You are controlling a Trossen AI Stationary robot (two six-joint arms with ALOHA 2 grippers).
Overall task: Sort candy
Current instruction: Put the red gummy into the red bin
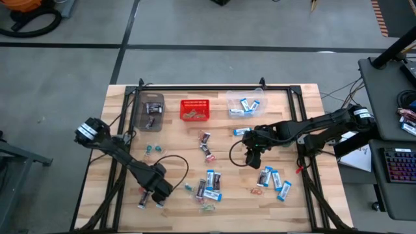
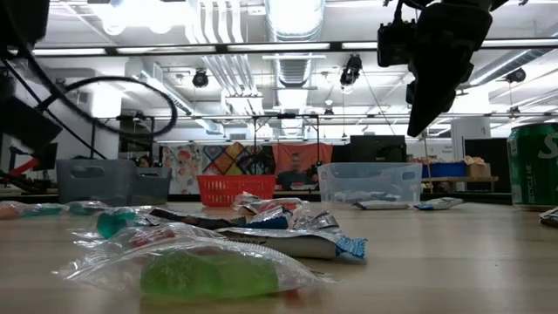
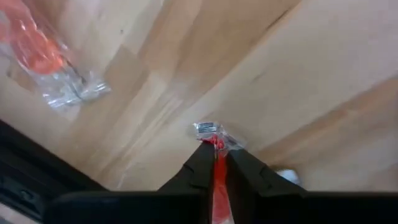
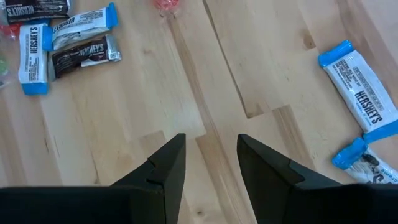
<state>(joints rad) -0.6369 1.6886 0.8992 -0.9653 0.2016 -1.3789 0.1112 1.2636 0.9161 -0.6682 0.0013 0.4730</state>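
Candy lies scattered over the wooden table (image 1: 175, 140): blue-and-white packets (image 1: 278, 182) and dark mini bars (image 1: 206, 144) among them. My left gripper (image 1: 153, 195) is low at the near left part of the table and is shut on a red twist-wrapped candy (image 3: 216, 163). A second red candy (image 3: 43, 55) lies on the wood close by. My right gripper (image 1: 251, 161) is open and raised over bare wood at the table's middle right (image 4: 211, 146) (image 2: 421, 122). Packets (image 4: 357, 99) lie on either side of it. My left gripper pinches the red twist-wrapped candy between its two fingers (image 3: 200, 167). One clear twisted wrapper end (image 3: 208, 129) sticks out past the fingertips toward the wood. Whether the candy still rests on the table, I cannot tell.
Along the far edge stand a grey bin holding dark bars (image 1: 153, 109), a red mesh basket (image 1: 195, 109) and a clear bin holding blue packets (image 1: 246, 104). A green candy (image 2: 209, 272) lies close to the low camera. A green can (image 2: 534, 166) stands at the right.
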